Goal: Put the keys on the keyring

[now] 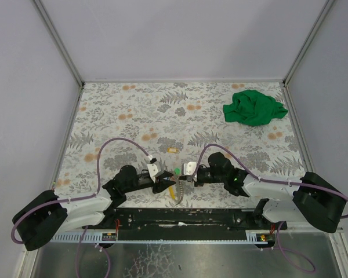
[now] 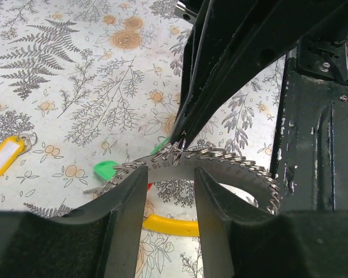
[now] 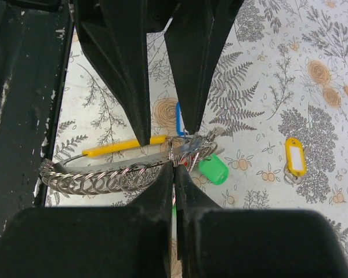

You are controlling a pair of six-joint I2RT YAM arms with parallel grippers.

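The keyring [image 3: 104,176] is a curved metal band strung with several small wire rings, a yellow bar [image 3: 124,147] and a blue tag [image 3: 178,119]; it is held up above the table's near edge [image 1: 177,192]. My right gripper [image 3: 175,167] is shut on a small ring at the band's end, next to the green-tagged key [image 3: 213,169]. My left gripper [image 2: 169,171] is open, its fingers either side of the band [image 2: 162,164] and pointing at it from the other side. The yellow-tagged key [image 3: 294,156] lies apart on the cloth [image 1: 173,150].
A crumpled green cloth [image 1: 252,107] lies at the far right of the flowered table cover [image 1: 162,110]. The black base rail [image 1: 185,219] runs just in front of the keyring. White walls [image 1: 35,87] stand on three sides.
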